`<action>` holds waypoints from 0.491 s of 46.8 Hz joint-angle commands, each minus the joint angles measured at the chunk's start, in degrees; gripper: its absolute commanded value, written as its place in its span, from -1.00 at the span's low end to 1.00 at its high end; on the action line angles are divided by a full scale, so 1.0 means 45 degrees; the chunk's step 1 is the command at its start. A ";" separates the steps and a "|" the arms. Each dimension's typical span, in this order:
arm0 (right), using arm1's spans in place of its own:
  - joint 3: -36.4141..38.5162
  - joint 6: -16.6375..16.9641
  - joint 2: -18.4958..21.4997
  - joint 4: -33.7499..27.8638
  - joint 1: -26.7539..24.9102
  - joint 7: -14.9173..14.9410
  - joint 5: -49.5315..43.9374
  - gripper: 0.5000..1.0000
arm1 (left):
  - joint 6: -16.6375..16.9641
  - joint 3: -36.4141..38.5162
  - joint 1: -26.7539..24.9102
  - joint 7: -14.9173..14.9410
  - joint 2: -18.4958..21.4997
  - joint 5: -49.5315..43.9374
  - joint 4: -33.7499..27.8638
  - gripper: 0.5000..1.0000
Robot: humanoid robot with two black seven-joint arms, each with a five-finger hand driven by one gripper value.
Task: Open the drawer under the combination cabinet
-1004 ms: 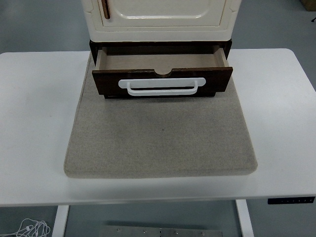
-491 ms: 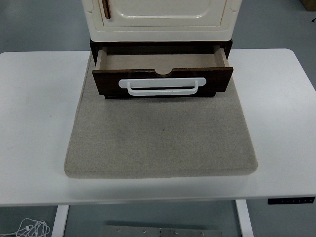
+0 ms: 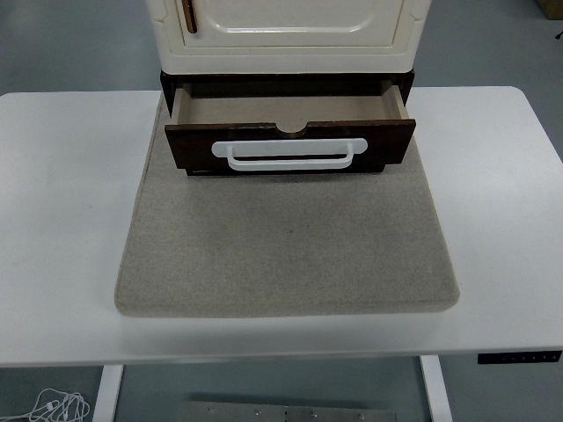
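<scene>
1. nothing had changed across the last second: the drawer (image 3: 289, 132) sat pulled out by the same amount in each picture, and nothing on the table (image 3: 62, 220) had shifted.
2. that suggested the task was done, or all but done, since the drawer already stood open.
3. neither hand was in view, so whether they were released or clenched could not be told.
4. the drawer stuck out from under the cream cabinet (image 3: 286, 35) at the table's far edge, near the middle, its dark front over the far edge of the grey mat (image 3: 286, 255).
5. its white handle (image 3: 288, 153) lay across the front, untouched.
6. the drawer held nothing that showed; only its bare brown floor was seen.
7. the cabinet door above was shut, so its contents were hidden.
</scene>
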 commanded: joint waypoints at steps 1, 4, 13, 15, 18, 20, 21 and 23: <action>0.0012 0.0019 0.0000 0.0005 -0.0018 -0.0001 -0.0023 0.71 | -0.0087 -0.0215 0.0539 -0.0008 -0.0295 -0.0275 0.0031 1.00; -0.0007 0.0019 0.0000 0.0005 -0.0018 -0.0001 -0.0042 0.71 | -0.0165 -0.0333 0.0969 0.0011 -0.0510 -0.0782 0.0012 1.00; 0.0012 0.0038 0.0000 0.0005 -0.0018 -0.0021 -0.0023 0.71 | -0.0303 -0.0372 0.1926 -0.0027 -0.1252 -0.1663 0.0070 1.00; 0.0012 0.0038 0.0000 0.0005 -0.0018 -0.0001 -0.0023 0.70 | -0.0341 -0.0392 0.2121 -0.0047 -0.1350 -0.1663 0.0070 1.00; 0.0012 0.0038 0.0000 0.0005 0.0001 -0.0021 -0.0003 0.70 | -0.0478 -0.0606 0.2453 -0.0067 -0.1545 -0.1857 0.0070 1.00; 0.0012 0.0038 0.0000 0.0005 -0.0018 -0.0002 0.0016 0.71 | -0.0634 -0.0801 0.2726 -0.0067 -0.1662 -0.2072 0.0070 1.00; 0.0012 0.0038 0.0000 0.0005 -0.0018 -0.0001 0.0016 0.70 | -0.0712 -0.0841 0.2863 -0.0067 -0.1702 -0.2131 0.0070 1.00; 0.0032 0.0038 0.0000 0.0005 -0.0018 -0.0002 0.0036 0.70 | -0.0887 -0.0802 0.3098 -0.0067 -0.1799 -0.2093 0.0070 1.00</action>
